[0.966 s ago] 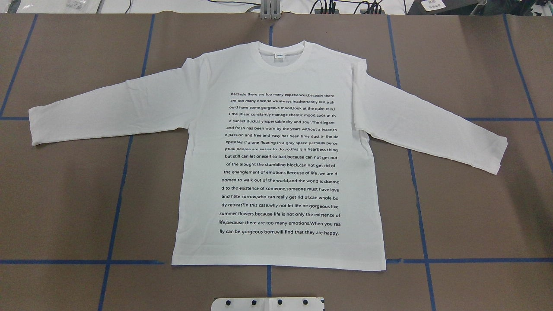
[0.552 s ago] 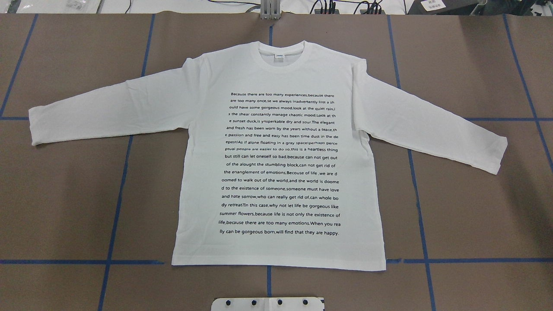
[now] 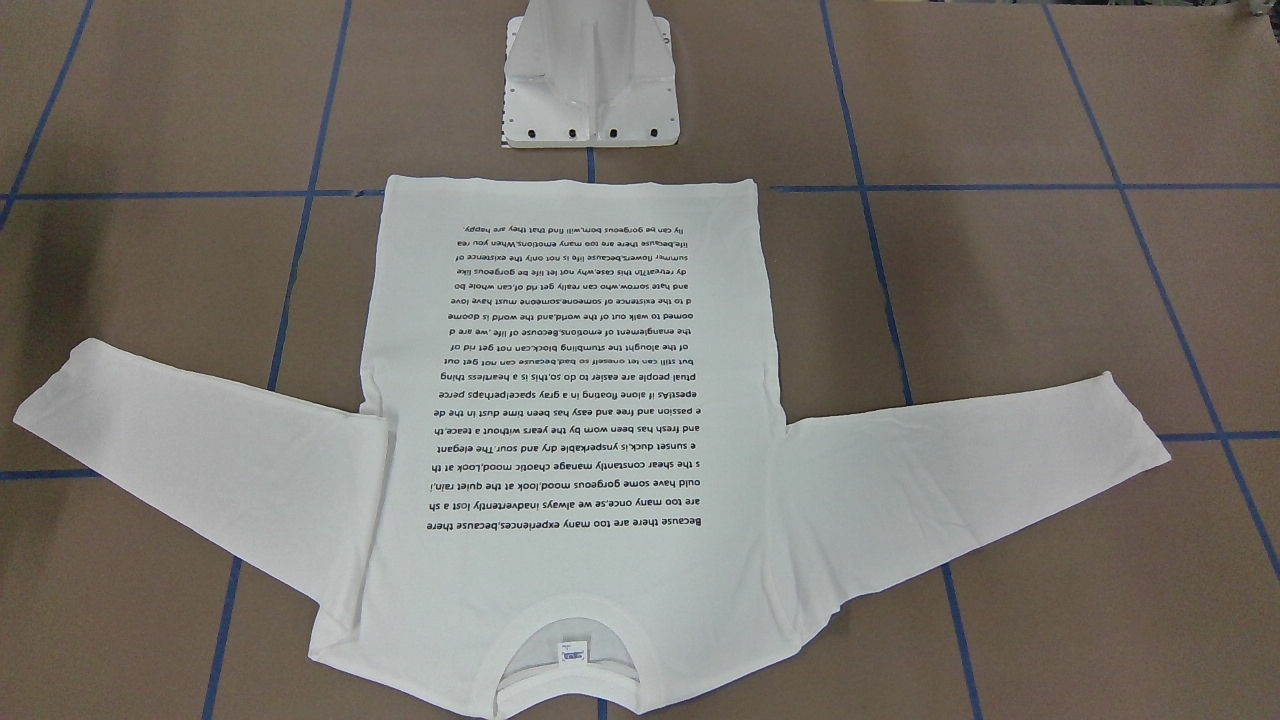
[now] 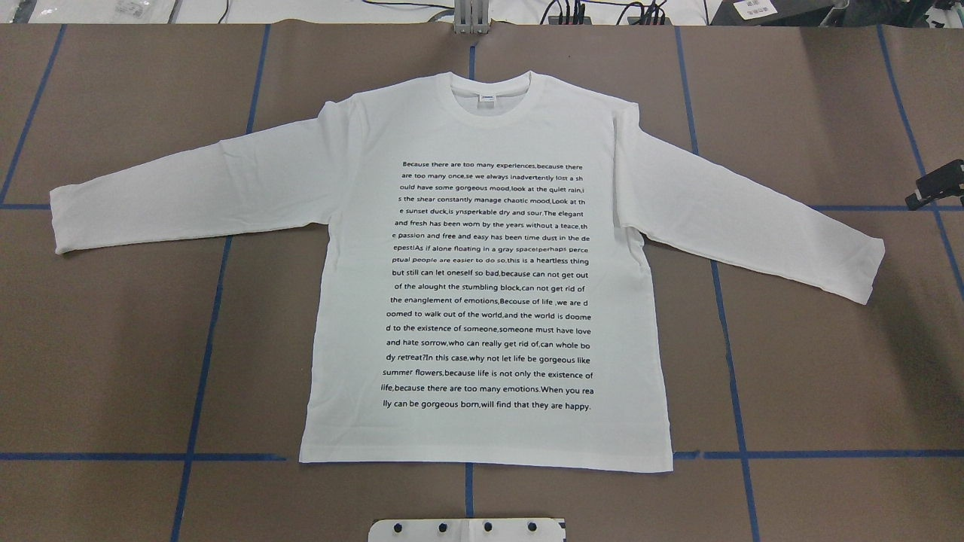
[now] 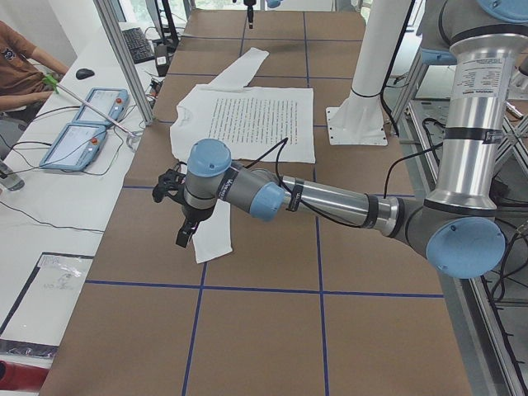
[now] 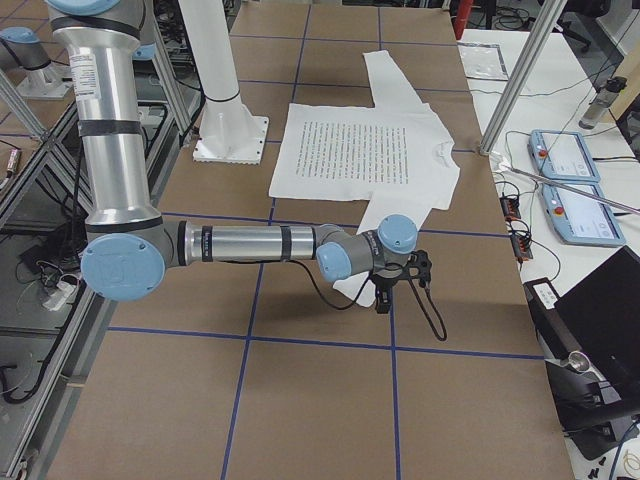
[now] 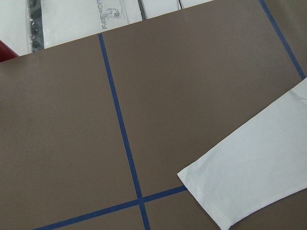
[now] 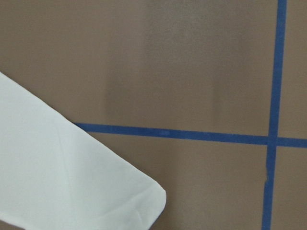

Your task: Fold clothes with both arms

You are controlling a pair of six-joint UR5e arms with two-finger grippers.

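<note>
1. A brown counter (image 4: 113,339) crossed by blue tape lines (image 4: 113,456) fills the overhead view, with the robot's white pedestal base (image 3: 590,90) at its near edge.
2. The T-shirt (image 4: 486,286) lies flat and face up in the middle of the counter. Its collar points away from the robot, its hem runs along a tape line, and both sleeves are spread outward. No fold has been made yet.
3. What has changed: a second ago the overhead view showed only cloth and counter. Now a black tip of the right arm (image 4: 938,184) pokes in at the right edge, near the right cuff (image 4: 866,271) but apart from it.
4. In the side view the left arm (image 5: 330,200) is stretched high over the counter, its wrist above the left cuff (image 4: 64,222) — not touching.
5. Each wrist camera sees its own cuff at the frame's edge, but only the right arm is closing on its sleeve end; the left is holding still.
6. Both sets of jaws are spread wide, though the left shows only from the side, the right as a sliver.
7. My reading — the approach has begun, and grasping the sleeve ends is probably next.
</note>
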